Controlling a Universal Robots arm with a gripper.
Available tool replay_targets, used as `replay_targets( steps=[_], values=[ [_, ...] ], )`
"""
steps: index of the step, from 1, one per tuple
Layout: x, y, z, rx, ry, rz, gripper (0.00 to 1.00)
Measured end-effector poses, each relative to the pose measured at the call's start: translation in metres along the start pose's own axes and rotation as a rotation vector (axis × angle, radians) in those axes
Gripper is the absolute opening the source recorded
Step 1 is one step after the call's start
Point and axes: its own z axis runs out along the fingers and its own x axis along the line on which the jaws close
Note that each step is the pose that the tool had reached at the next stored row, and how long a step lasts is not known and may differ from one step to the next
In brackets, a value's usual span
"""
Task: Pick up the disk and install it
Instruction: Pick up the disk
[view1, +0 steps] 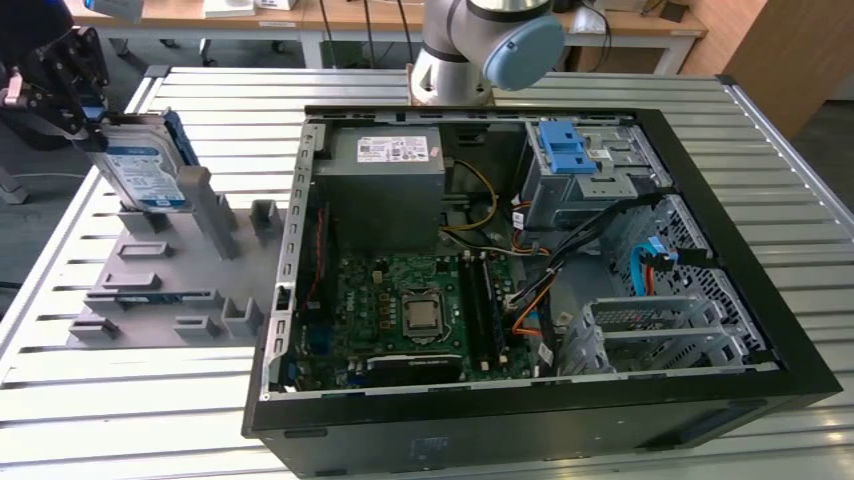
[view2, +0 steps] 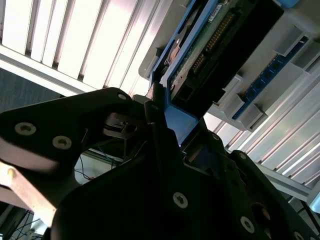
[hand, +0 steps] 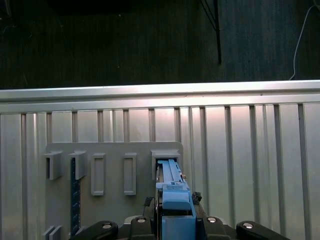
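The gripper looks clamped on the disk, which stands upright in the grey rack, at about ten o'clock from the computer case. A straight lift without tilt should spare its blue rail.

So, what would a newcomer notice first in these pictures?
First, the open computer case in the middle, its motherboard and cables exposed. Then, at the exterior view's left, the gripper closed on the disk, which stands upright at a grey rack.
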Motion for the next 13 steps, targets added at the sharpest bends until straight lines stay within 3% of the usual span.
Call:
replay_targets(
  steps=[13],
  values=[
    [-0.0001,0.0001,-0.0041,-0.0003,0.0002,0.0,0.37]
  ],
)
